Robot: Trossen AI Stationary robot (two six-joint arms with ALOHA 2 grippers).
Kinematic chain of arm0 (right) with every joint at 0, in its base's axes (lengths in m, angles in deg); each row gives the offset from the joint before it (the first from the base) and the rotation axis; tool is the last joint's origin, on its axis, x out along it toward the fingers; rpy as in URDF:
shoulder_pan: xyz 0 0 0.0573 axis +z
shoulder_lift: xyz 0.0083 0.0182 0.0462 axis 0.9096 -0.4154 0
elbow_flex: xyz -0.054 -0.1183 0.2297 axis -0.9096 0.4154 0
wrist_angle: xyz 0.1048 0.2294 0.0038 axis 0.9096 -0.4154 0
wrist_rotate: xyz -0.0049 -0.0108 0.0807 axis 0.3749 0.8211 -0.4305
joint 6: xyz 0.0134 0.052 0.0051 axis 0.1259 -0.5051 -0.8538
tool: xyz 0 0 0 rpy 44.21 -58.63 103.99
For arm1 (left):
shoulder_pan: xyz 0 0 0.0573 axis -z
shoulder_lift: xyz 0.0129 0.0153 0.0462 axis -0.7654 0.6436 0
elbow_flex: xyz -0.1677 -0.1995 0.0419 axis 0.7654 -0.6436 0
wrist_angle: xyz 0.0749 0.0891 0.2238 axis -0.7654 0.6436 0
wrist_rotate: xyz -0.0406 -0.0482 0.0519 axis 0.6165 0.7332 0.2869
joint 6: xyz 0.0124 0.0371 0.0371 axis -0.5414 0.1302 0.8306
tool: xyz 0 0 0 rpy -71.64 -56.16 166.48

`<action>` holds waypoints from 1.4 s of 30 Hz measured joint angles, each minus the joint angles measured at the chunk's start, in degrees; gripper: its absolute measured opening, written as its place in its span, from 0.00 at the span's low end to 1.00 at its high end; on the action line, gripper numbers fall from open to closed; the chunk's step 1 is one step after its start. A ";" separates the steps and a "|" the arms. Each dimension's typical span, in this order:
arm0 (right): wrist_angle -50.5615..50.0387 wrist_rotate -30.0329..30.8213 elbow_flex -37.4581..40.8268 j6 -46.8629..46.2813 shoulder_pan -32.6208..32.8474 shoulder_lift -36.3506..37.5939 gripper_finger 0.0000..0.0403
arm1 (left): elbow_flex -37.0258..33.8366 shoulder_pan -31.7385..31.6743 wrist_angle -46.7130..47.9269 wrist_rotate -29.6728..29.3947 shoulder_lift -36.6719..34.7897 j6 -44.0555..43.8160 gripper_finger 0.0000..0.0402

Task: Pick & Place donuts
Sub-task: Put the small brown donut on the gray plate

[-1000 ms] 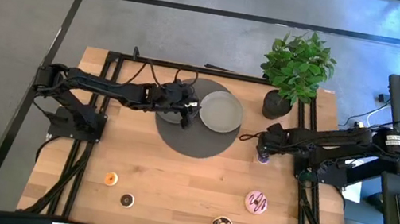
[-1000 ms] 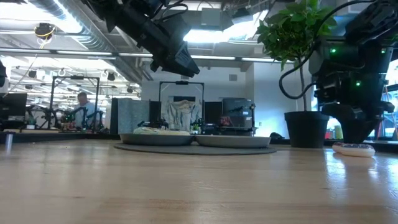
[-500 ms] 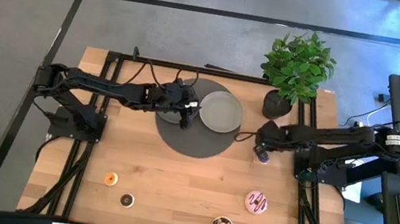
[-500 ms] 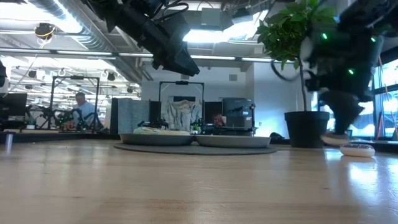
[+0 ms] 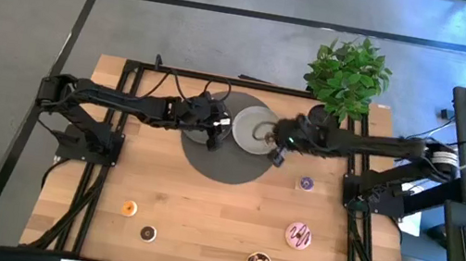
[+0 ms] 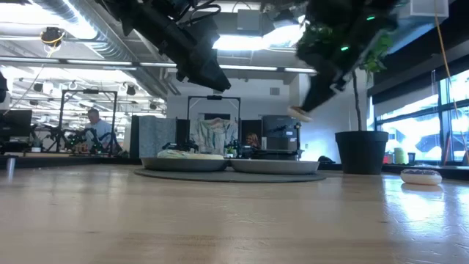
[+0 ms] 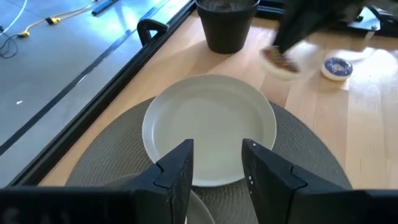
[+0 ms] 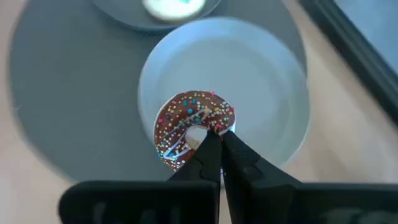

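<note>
Right wrist view shows the right gripper (image 8: 214,144) pinched narrow on the sprinkled donut (image 8: 194,128), held in the air directly over the empty plate (image 8: 273,93), so I judge the coming move to be a straight lowering and release. High view puts the left gripper (image 5: 217,128) beside it over the other plate (image 5: 198,134), fingers parted and empty.

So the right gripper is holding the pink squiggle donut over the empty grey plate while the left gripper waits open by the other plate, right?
Not quite: the right gripper is shut on the chocolate sprinkled donut, as the right wrist view shows. The pink donut lies on the table. It is over the empty grey plate, and the left gripper waits open.
</note>
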 joint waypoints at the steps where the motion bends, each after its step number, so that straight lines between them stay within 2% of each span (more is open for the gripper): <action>1: -0.11 -0.53 -1.49 1.80 -1.18 -1.95 0.01 | 0.00 0.00 0.30 -0.02 -0.08 -0.02 0.33; 7: 0.05 -7.22 -9.04 8.06 -7.43 -13.50 0.01 | 0.00 0.00 3.03 0.04 -0.06 -0.02 0.33; 13: -0.07 -7.45 -13.20 9.99 -12.20 -22.48 0.02 | 0.00 0.00 3.43 0.00 -0.06 -0.02 0.32; 18: 0.30 -8.15 -15.20 10.87 -14.72 -26.89 0.02 | 0.00 0.00 3.41 0.00 -0.06 -0.01 0.32; 22: 1.28 -10.98 -15.41 11.05 -15.94 -28.81 0.02 | 0.00 0.00 3.39 -0.02 -0.06 -0.01 0.33; 31: 1.92 -11.39 -15.41 11.47 -16.12 -29.41 0.03 | 0.00 0.00 3.40 -0.04 -0.06 -0.02 0.32; 35: 1.99 -11.39 -15.41 11.67 -16.12 -29.41 0.10 | 0.00 0.00 3.39 -0.04 -0.06 -0.02 0.32; 42: 2.50 -11.37 -15.41 11.54 -16.12 -29.41 0.28 | 0.00 0.00 3.39 -0.04 -0.06 -0.02 0.32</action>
